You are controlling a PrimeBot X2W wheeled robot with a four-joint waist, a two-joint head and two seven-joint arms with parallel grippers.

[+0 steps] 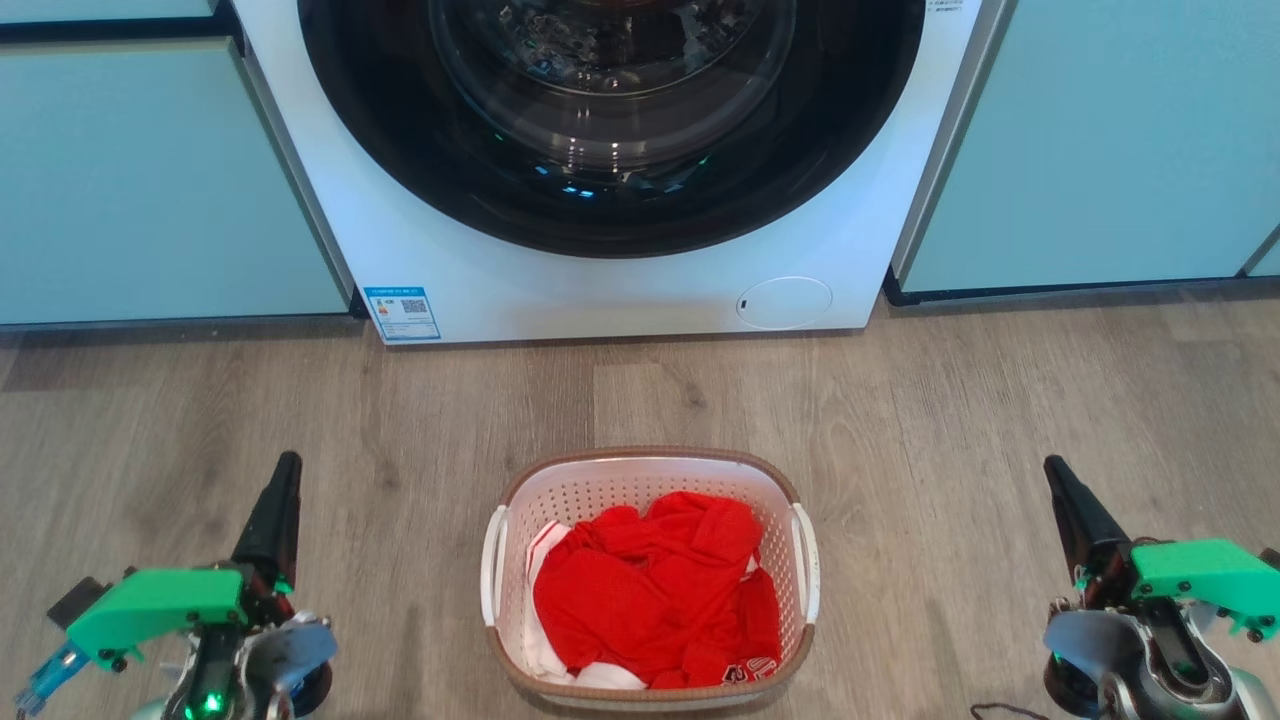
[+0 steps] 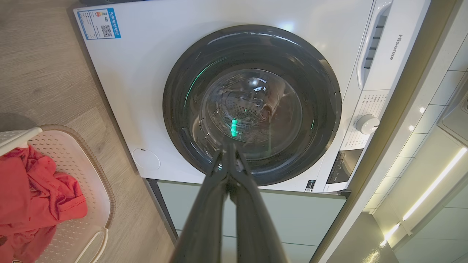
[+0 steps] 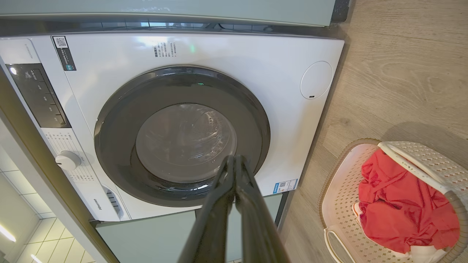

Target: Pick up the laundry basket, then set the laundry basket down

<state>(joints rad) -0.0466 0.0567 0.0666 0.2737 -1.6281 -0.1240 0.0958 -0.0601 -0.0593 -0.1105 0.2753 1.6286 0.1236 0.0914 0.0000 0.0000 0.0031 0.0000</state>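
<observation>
The laundry basket (image 1: 600,480) stands on the wooden floor in front of the washing machine, white with perforated walls, a brown rim and two white side handles. Red clothes (image 1: 655,595) fill it. My left gripper (image 1: 285,470) is at the lower left of the head view, well left of the basket, its fingers together and holding nothing. My right gripper (image 1: 1058,475) is at the lower right, well right of the basket, also shut and empty. The basket (image 2: 91,182) sits at the left edge of the left wrist view, and the basket (image 3: 343,204) at the lower right of the right wrist view.
A white front-loading washing machine (image 1: 600,290) with a dark round door stands just beyond the basket, between pale green cabinet fronts (image 1: 150,180). Wooden floor (image 1: 400,420) lies open on both sides of the basket.
</observation>
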